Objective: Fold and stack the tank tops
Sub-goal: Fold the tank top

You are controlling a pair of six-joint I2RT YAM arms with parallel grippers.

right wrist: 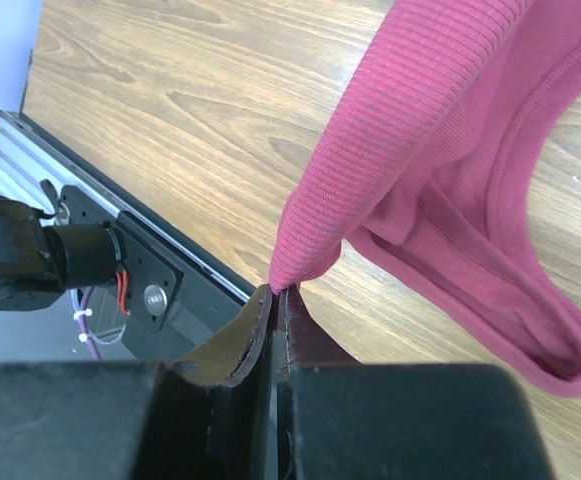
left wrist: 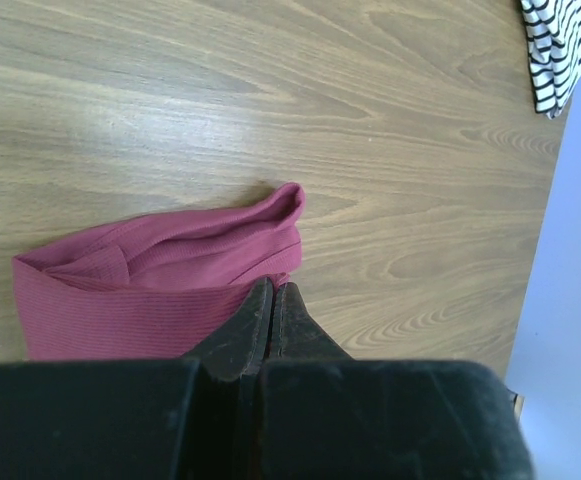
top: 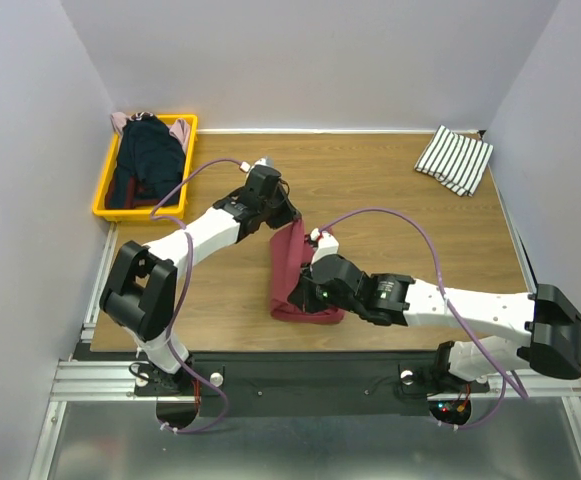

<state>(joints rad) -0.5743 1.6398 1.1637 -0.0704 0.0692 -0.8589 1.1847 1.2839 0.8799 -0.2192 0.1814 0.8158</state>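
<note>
The worktop (top: 370,190) carries the dark red tank top (top: 295,275) at its middle near edge. The top is partly lifted, its lower part bunched on the wood. The left gripper (top: 278,212) has its fingers pressed together on the far edge of the cloth. The right gripper (top: 320,262) pinches a fold of the same top at its very fingertips, which the right wrist view shows clearly (right wrist: 275,295).

That tip-only hold is the weak point. A pull that tightens the ribbed cloth between the two arms would likely draw the fold out of the right gripper and collapse the fold. The two wrists also sit close together over the garment, so a crossing move risks one arm knocking the other. The loose strap loop hanging below the right gripper could tuck under and leave a lumpy fold.

At the far left corner stands a yellow bin (top: 189,165) holding a dark navy top (top: 148,155) and a pale pink one (top: 120,122). It is well apart from the work. The striped tank top (top: 455,160) lies folded at the far right corner. Nothing lies on the wood between it and the red top.
</note>
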